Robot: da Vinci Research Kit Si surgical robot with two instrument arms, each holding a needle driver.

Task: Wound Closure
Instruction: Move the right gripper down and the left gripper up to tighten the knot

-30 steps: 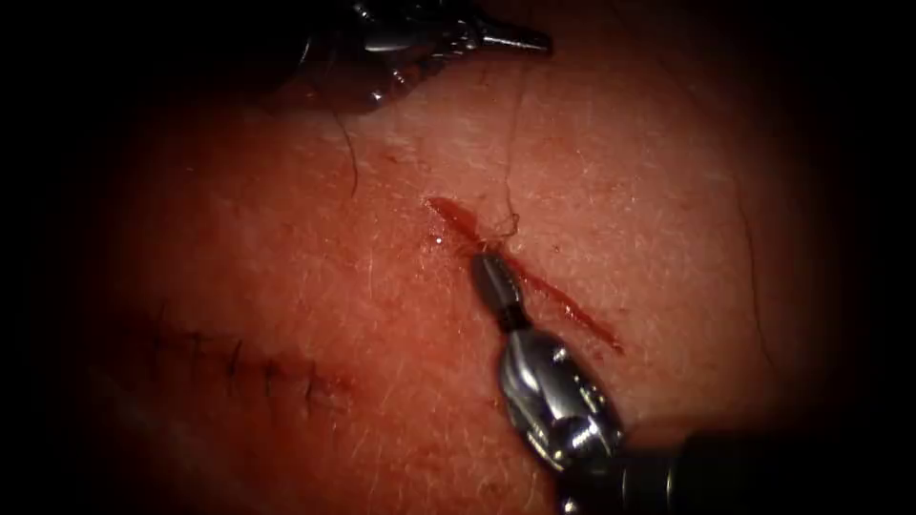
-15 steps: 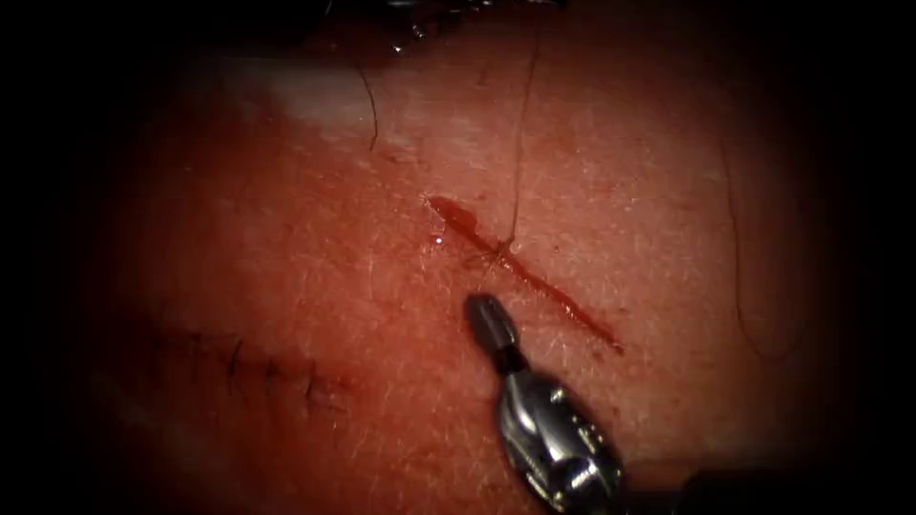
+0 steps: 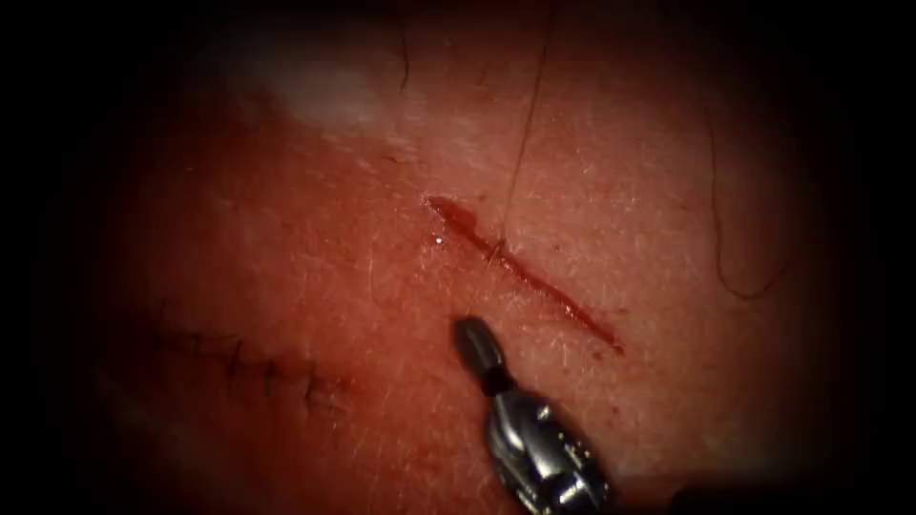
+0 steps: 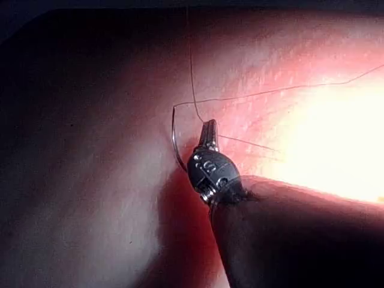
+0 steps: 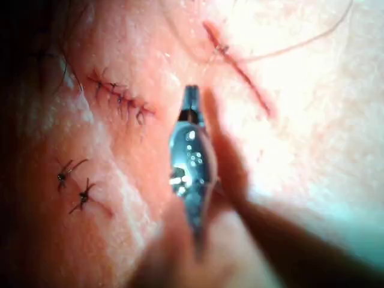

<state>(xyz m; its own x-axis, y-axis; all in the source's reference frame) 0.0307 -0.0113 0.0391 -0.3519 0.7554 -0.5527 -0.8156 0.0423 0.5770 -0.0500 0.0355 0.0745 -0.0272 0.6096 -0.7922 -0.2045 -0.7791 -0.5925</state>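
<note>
Left of the cut (image 3: 520, 270), the right tool (image 3: 477, 346) comes up from below, its jaws closed with the thread (image 3: 515, 172) pinched at their tip. From there the strand crosses the cut and runs taut up the tissue (image 3: 286, 286). On the left wrist view the left tool (image 4: 209, 133) points upward, jaws clamped on the thread; the needle's curve hangs free above the tissue.

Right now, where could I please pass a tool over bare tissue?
Bare: tissue between the old sutured wound and the cut; also right of the cut, up to the loose thread loop. Crowded: mid-cut, where the right tool holds taut thread.
</note>
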